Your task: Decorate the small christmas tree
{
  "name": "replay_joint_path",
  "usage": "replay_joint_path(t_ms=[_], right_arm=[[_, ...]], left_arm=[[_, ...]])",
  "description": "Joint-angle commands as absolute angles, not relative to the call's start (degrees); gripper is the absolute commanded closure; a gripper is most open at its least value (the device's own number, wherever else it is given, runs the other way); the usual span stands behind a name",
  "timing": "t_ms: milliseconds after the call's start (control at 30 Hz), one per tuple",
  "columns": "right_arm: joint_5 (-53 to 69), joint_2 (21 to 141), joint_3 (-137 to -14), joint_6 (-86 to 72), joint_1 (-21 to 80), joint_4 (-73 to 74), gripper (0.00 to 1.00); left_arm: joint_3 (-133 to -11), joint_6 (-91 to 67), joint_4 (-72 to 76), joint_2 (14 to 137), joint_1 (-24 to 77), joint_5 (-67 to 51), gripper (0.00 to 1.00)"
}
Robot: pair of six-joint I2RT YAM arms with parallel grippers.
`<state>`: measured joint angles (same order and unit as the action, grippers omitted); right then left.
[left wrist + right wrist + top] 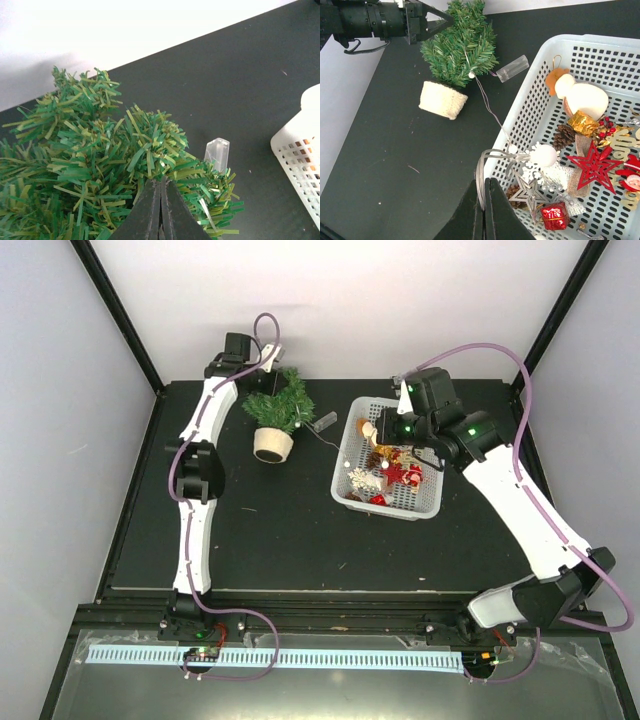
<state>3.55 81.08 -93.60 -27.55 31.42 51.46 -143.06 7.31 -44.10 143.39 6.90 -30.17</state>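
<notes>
Small christmas tree [283, 405]: mini, bushy, dark green needle branches with some yellow-green tips, round cream base. Lies on its side at the back left of the dark surface [260, 530]. Thin wire [482, 95] with a small white bulb comes out of its branches.

Brightness: bright, even and diffuse in all three views; the white wall [125, 30] beyond the left gripper [160, 184] is nearly blown out.
Shadows: one soft grey patch on that wall, behind the small christmas tree [95, 165], up and left of the gripper.
Glare: green lamps [407, 390] on the right arm [520, 500] bloom; a red foil box [554, 216] just right of the right gripper [482, 186] glints.
Focus: tree needles directly ahead of the left gripper are crisp; the white basket [300, 155] to its right is softer.
Distortion: black frame posts [120, 310] lean outward at the top view's corners.
</notes>
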Motion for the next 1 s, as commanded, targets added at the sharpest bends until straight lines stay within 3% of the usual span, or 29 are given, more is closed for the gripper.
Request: replay_joint_path(t_ms=[0,667,800,967], right_arm=[[3.07,82.97,-94.5,-27.52,31.64,50.49,0.99],[3.43,84.99,-97.79,-26.34,31.64,49.28,0.99],[3.71,85.08,-98.33,-26.35,31.64,49.56,0.99],[3.72,84.61,-97.65,-26.82,31.6,49.57,0.99]], left_arm=[[-145.37,6.06,-44.4,145.73,7.13,-33.1,0.98],[-140.25,2.63,-39.93,125.18,6.29,-40.95,0.99],[-133.34,2.47,-36.17,120.36,6.27,-42.08,0.98],[-112.85,1.91,-23.53,115.46,5.14,-46.36,0.98]])
